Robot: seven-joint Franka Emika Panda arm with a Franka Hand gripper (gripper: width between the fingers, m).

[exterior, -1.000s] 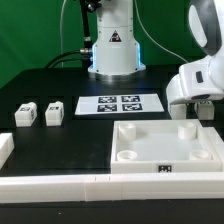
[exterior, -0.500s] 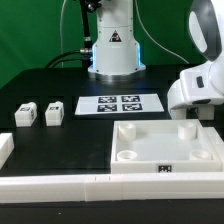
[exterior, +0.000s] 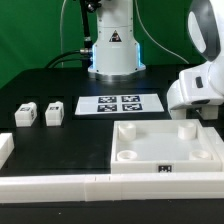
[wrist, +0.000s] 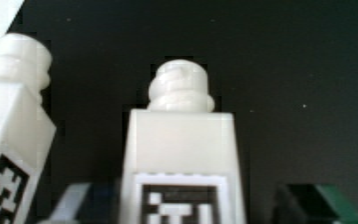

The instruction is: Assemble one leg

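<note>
I see the gripper (wrist: 197, 195) with its fingers (wrist: 318, 200) spread apart, one on each side of the leg (wrist: 179, 150). A second leg (wrist: 16, 110) lies just beside it. In the exterior view the arm (exterior: 200, 88) hangs behind the square panel (exterior: 165, 150), at its far corner on the exterior view's right, and partly hides the leg.

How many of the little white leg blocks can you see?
4. Two legs stand side by side at the exterior view's left. Two more show in the wrist view, close together; the arm partly hides them in the exterior view.
</note>
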